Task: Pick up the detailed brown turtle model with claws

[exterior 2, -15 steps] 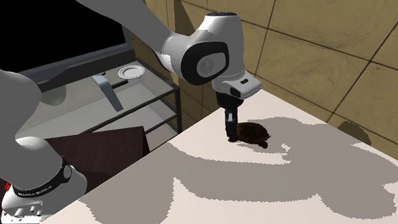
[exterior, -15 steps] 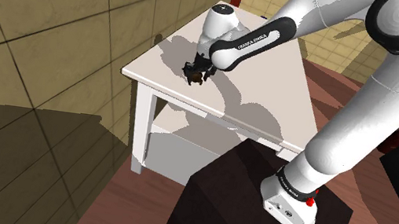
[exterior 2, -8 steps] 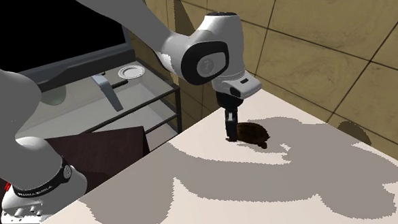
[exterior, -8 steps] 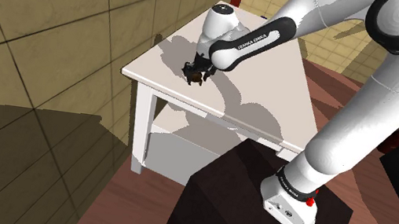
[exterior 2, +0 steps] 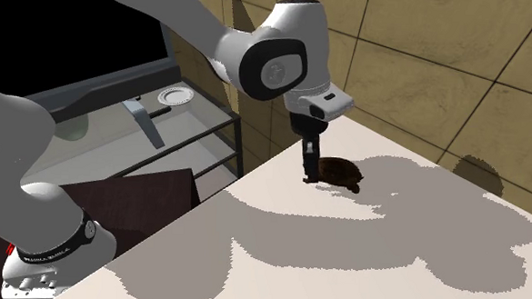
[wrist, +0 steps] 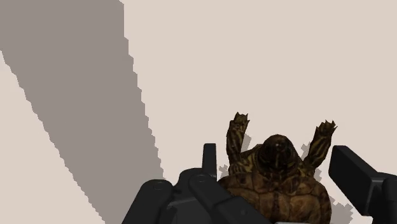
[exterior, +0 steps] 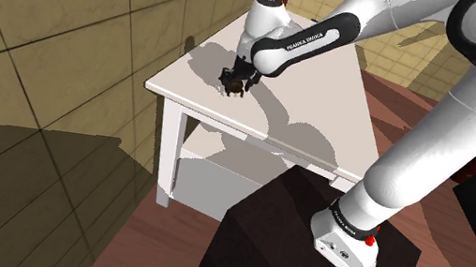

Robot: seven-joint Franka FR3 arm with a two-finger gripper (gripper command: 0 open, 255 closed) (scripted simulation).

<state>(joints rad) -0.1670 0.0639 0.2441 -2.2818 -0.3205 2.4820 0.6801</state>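
The brown turtle model (wrist: 273,188), with a dark ridged shell and striped clawed forelegs, sits between my two black fingers, which press against its sides. My gripper (wrist: 278,154) is shut on it. In the second exterior view the turtle (exterior 2: 341,172) hangs just above the pale tabletop (exterior 2: 388,257) beside the near finger (exterior 2: 310,164), with its shadow below. In the shoulder view the gripper (exterior: 237,79) points down over the turtle (exterior: 230,85) near the table's front edge, toward its left corner.
The tiled wall (exterior 2: 422,68) runs close behind the table. A glass-shelved stand (exterior 2: 201,133) with a white plate (exterior 2: 176,96) stands beside the table edge. The dark robot stand (exterior: 306,250) is in front of the table. A lower shelf (exterior: 213,167) lies under the top.
The hand has risen a little, and the turtle has come up with it off the tabletop. Before, the turtle rested on the surface between the fingers.
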